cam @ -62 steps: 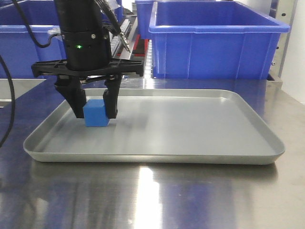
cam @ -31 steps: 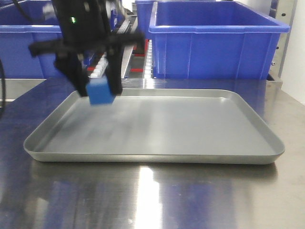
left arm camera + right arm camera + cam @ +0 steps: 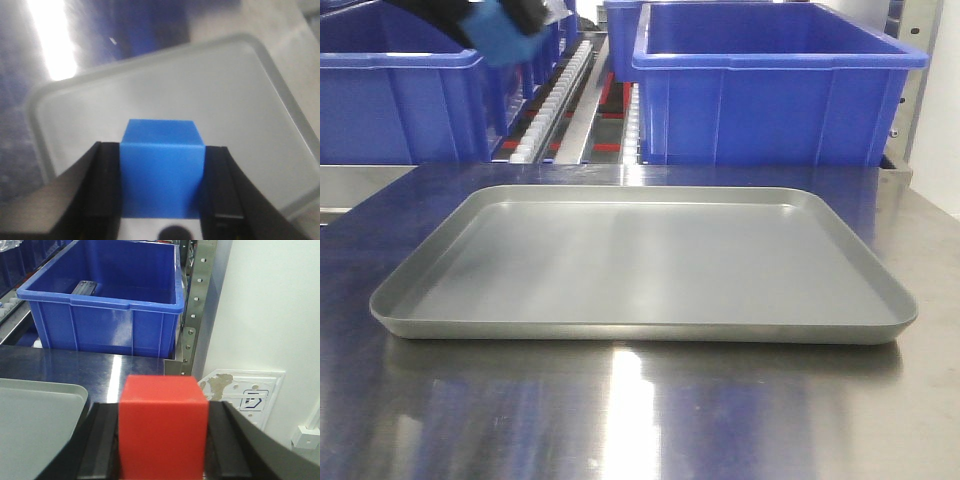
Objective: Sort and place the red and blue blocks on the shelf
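The carry step is in hand: both blocks are gripped and off the tray (image 3: pixel 640 330). The left pincer (image 3: pixel 162 149) is clamped on the blue block (image 3: pixel 161 172), fingers flat against two opposite faces. In the front view that block shows blurred at top left, high above the tray's far corner and well in front of the shelf (image 3: pixel 588 115) and its rollers (image 3: pixel 553 92). The right pincer (image 3: pixel 162 412) grips the red block (image 3: pixel 162 427) to the right of the tray, over the table (image 3: pixel 75 365), facing a bin (image 3: pixel 105 305). Next, I judge, each block needs its own spot on the shelf between the bins — reach in, lower, then let go, red kept apart from blue.
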Action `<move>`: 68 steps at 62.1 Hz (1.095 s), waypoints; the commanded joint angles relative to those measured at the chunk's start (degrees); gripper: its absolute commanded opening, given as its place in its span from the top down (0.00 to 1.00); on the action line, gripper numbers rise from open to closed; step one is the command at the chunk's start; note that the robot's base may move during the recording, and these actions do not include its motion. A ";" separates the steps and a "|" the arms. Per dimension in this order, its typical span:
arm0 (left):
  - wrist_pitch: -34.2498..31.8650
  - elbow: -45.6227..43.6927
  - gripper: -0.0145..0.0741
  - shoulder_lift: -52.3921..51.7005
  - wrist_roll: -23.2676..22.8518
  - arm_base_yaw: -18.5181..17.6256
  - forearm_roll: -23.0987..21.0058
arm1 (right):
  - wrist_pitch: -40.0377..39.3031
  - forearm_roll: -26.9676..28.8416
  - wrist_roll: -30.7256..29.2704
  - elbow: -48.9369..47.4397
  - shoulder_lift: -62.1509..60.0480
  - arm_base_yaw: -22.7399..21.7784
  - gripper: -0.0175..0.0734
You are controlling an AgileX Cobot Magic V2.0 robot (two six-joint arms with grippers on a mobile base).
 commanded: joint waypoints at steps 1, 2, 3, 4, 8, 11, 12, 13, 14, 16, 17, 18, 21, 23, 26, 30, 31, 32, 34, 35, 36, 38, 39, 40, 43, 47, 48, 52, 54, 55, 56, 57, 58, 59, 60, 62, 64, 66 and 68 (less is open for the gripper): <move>-13.63 6.31 0.70 -8.36 3.57 1.81 -1.80 | -4.82 -0.72 -0.57 -1.62 0.34 -0.25 0.74; -15.71 7.66 0.70 -9.42 4.09 2.39 -1.80 | -4.82 -0.72 -0.57 -1.62 0.34 -0.25 0.74; -17.09 8.99 0.70 -10.51 4.87 2.79 -1.80 | -4.82 -0.72 -0.57 -1.62 0.34 -0.25 0.74; -18.39 11.00 0.70 -11.59 5.38 3.22 -1.80 | -4.82 -0.72 -0.57 -1.62 0.34 -0.25 0.74; -23.77 16.60 0.70 -17.16 6.67 5.15 -1.80 | -4.82 -0.72 -0.57 -1.62 0.34 -0.25 0.74; -27.77 22.22 0.70 -22.33 6.67 7.55 -1.54 | -4.82 -0.72 -0.57 -1.62 0.34 -0.25 0.74; -28.35 23.47 0.70 -24.19 6.67 8.22 -1.30 | -4.82 -0.72 -0.57 -1.62 0.34 -0.25 0.74; -28.61 24.25 0.70 -25.09 6.67 8.86 -1.05 | -4.82 -0.72 -0.57 -1.62 0.34 -0.25 0.74; -28.62 24.97 0.70 -25.94 6.67 9.27 -0.88 | -4.82 -0.72 -0.57 -1.62 0.34 -0.25 0.74; -28.76 26.65 0.70 -27.59 6.67 10.05 -0.34 | -4.82 -0.72 -0.57 -1.62 0.34 -0.25 0.74; -28.76 27.28 0.70 -28.84 6.67 10.41 0.27 | -4.82 -0.72 -0.57 -1.62 0.34 -0.25 0.74; -28.76 28.19 0.70 -29.69 6.67 10.91 0.72 | -4.82 -0.72 -0.57 -1.62 0.34 -0.25 0.74; -28.91 30.02 0.70 -32.61 6.67 11.83 2.61 | -4.82 -0.72 -0.57 -1.62 0.34 -0.25 0.74; -29.45 31.30 0.70 -34.19 6.67 12.55 3.51 | -4.82 -0.72 -0.57 -1.62 0.34 -0.25 0.74; -30.06 33.68 0.70 -37.30 6.91 13.59 3.81 | -4.82 -0.72 -0.57 -1.62 0.34 -0.25 0.74; -31.09 36.26 0.70 -41.56 6.91 14.96 3.67 | -4.82 -0.72 -0.57 -1.62 0.34 -0.25 0.74; -31.22 36.79 0.70 -42.37 6.91 15.24 3.68 | -4.82 -0.72 -0.57 -1.62 0.34 -0.25 0.74; -31.36 37.29 0.70 -43.17 6.91 15.49 3.68 | -4.82 -0.72 -0.57 -1.62 0.34 -0.25 0.74; -31.65 38.27 0.70 -44.71 6.91 16.00 3.68 | -4.82 -0.72 -0.57 -1.62 0.34 -0.25 0.74; -31.81 38.98 0.70 -45.81 6.91 16.30 3.68 | -4.82 -0.72 -0.57 -1.62 0.34 -0.25 0.74; -31.96 39.44 0.70 -46.53 6.91 16.58 3.68 | -4.82 -0.72 -0.57 -1.62 0.34 -0.25 0.74; -32.48 40.65 0.70 -47.94 6.91 16.81 3.68 | -4.82 -0.72 -0.57 -1.62 0.34 -0.25 0.74; -32.94 41.36 0.70 -48.97 6.91 16.94 3.68 | -4.82 -0.72 -0.57 -1.62 0.34 -0.25 0.74; -33.10 41.80 0.70 -49.61 6.91 17.05 3.68 | -4.82 -0.72 -0.57 -1.62 0.34 -0.25 0.74; -33.84 43.26 0.70 -52.07 6.91 17.04 3.55 | -4.82 -0.72 -0.57 -1.62 0.34 -0.25 0.74; -34.52 45.25 0.70 -55.00 6.91 17.04 2.46 | -4.82 -0.72 -0.57 -1.62 0.34 -0.25 0.74; -34.52 45.64 0.70 -55.57 6.91 17.04 2.16 | -4.82 -0.72 -0.57 -1.62 0.34 -0.25 0.74; -34.65 47.33 0.70 -57.94 6.91 17.04 1.13 | -4.82 -0.72 -0.57 -1.62 0.34 -0.25 0.74; -34.77 48.31 0.70 -58.94 6.91 17.04 1.15 | -4.82 -0.72 -0.57 -1.62 0.34 -0.25 0.74; -34.88 48.71 0.70 -59.68 6.91 17.04 1.15 | -4.82 -0.72 -0.57 -1.62 0.34 -0.25 0.74; -34.91 49.32 0.70 -60.16 6.91 17.04 1.15 | -4.82 -0.72 -0.57 -1.62 0.34 -0.25 0.74; -35.05 49.73 0.70 -60.87 6.91 17.04 1.15 | -4.82 -0.72 -0.57 -1.62 0.34 -0.25 0.74; -35.23 50.37 0.70 -61.35 6.91 17.04 1.15 | -4.82 -0.72 -0.57 -1.62 0.34 -0.25 0.74; -35.35 50.77 0.70 -61.82 6.91 17.04 1.15 | -4.82 -0.72 -0.57 -1.62 0.34 -0.25 0.74; -35.49 51.18 0.70 -62.53 6.91 17.04 1.15 | -4.82 -0.72 -0.57 -1.62 0.34 -0.25 0.74; -35.62 52.12 0.70 -63.68 6.91 17.04 1.32 | -4.82 -0.72 -0.57 -1.62 0.34 -0.25 0.74; -35.88 52.81 0.70 -64.55 6.91 17.04 1.37 | -4.82 -0.72 -0.57 -1.62 0.34 -0.25 0.74; -36.13 53.63 0.70 -65.52 6.91 17.04 1.37 | -4.82 -0.72 -0.57 -1.62 0.34 -0.25 0.74; -36.76 54.25 0.70 -66.24 6.91 17.04 1.37 | -4.82 -0.72 -0.57 -1.62 0.34 -0.25 0.74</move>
